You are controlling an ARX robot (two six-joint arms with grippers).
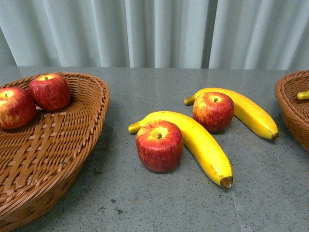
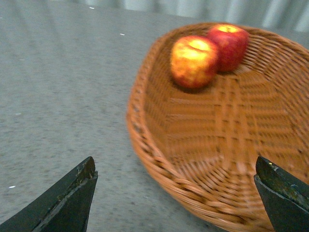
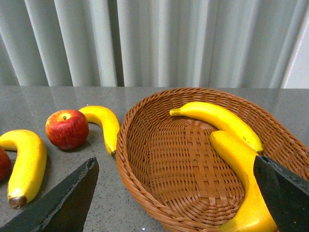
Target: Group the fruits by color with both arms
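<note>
In the front view two red apples (image 1: 159,146) (image 1: 213,111) and two yellow bananas (image 1: 195,141) (image 1: 246,111) lie on the grey table between two wicker baskets. The left basket (image 1: 72,140) holds two apples (image 1: 49,91) (image 1: 14,107); they also show in the left wrist view (image 2: 194,61) (image 2: 230,44). The right basket (image 3: 145,159) holds two bananas (image 3: 219,118) (image 3: 241,169). My left gripper (image 2: 176,198) is open over the left basket's near rim (image 2: 159,164). My right gripper (image 3: 176,193) is open over the right basket. Neither arm shows in the front view.
The right basket's edge (image 1: 292,106) sits at the front view's right side with a banana tip (image 1: 302,95) inside. A pale curtain (image 1: 154,31) hangs behind the table. In the right wrist view two apples (image 3: 67,128) and two bananas (image 3: 104,123) (image 3: 25,162) lie beside the basket.
</note>
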